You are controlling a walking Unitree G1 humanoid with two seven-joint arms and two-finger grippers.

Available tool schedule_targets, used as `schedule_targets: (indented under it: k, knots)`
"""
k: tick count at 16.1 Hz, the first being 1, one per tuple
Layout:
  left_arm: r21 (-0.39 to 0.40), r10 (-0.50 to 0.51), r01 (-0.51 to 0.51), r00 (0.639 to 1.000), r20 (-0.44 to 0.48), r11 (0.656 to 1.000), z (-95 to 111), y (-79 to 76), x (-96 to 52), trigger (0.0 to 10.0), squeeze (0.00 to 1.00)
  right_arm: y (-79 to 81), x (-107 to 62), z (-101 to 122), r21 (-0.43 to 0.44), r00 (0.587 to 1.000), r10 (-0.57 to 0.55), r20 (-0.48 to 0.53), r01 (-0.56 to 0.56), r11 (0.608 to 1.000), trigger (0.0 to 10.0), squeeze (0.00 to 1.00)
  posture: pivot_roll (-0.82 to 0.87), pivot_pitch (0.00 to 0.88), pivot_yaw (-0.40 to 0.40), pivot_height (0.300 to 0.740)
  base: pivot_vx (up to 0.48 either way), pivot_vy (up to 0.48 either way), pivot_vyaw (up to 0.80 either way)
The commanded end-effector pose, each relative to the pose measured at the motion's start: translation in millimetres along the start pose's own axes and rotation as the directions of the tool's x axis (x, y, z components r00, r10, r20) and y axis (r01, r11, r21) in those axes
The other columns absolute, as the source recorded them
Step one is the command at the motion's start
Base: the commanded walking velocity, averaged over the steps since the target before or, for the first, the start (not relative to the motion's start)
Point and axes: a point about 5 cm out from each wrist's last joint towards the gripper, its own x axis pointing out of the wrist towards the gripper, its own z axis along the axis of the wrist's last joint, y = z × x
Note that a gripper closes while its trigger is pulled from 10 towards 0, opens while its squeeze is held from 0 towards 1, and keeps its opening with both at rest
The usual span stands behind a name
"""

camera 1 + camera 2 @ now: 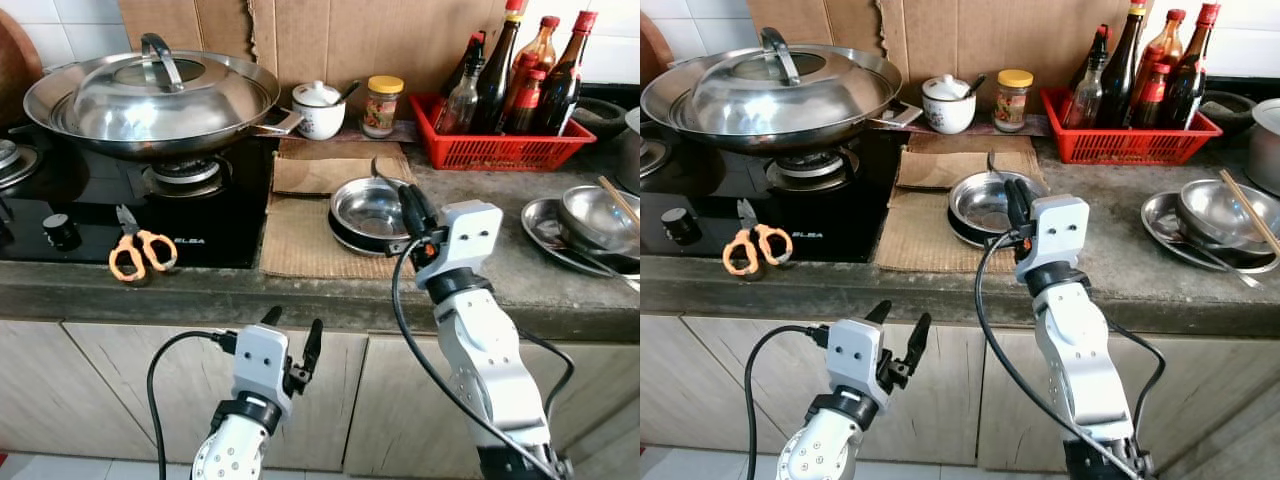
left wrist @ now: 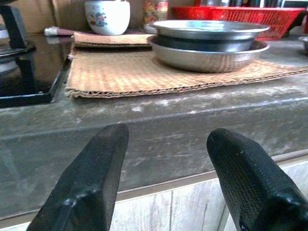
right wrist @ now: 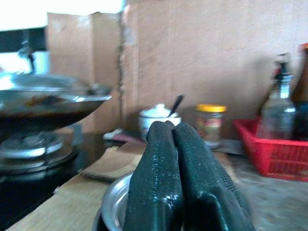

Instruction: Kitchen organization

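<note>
Stacked steel bowls (image 1: 368, 212) sit on a cardboard mat (image 1: 300, 235) in the middle of the counter. My right gripper (image 1: 414, 207) is raised over the bowls' near right rim, its two black fingers (image 3: 175, 178) pressed together with nothing between them. My left gripper (image 1: 293, 336) hangs below the counter edge in front of the cabinet doors, fingers (image 2: 91, 183) spread apart and empty, pointing at the counter's front face. Orange-handled scissors (image 1: 140, 248) lie on the black hob near its front edge.
A lidded wok (image 1: 150, 95) sits on the hob burner. At the back stand a white lidded pot (image 1: 318, 108), a yellow-capped jar (image 1: 382, 105) and a red basket (image 1: 500, 150) of bottles. More steel dishes with chopsticks (image 1: 585, 228) lie at the right.
</note>
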Motion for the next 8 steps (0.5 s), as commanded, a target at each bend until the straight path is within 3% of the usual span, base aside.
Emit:
schedule_targets:
  k: [1, 5, 8]
  knots:
    - [0.005, -0.002, 0.002, 1.000, -0.006, 1.000, -0.5, -1.0, 1.4, 10.0, 0.00, -4.8, -2.1, 6.1, -0.010, 0.999, -0.044, 0.018, 0.044, 0.999, 0.0, 0.00, 0.11, 0.013, -0.048, 0.740, 0.000, 0.000, 0.00]
    - [0.009, -0.012, 0.012, 1.000, 0.016, 1.000, 2.8, -1.5, 2.7, 10.0, 0.00, -6.8, -13.4, 11.7, 0.005, 0.995, -0.098, 0.006, 0.098, 0.995, 0.0, 0.00, 0.10, 0.002, -0.036, 0.740, 0.000, 0.000, 0.00]
    - [0.004, -0.023, 0.023, 1.000, 0.015, 1.000, 2.0, -2.0, 2.4, 10.0, 0.00, -6.2, -12.9, 13.2, -0.017, 0.996, -0.085, 0.018, 0.086, 0.996, 0.0, 0.00, 0.10, 0.000, -0.026, 0.740, 0.000, 0.000, 0.00]
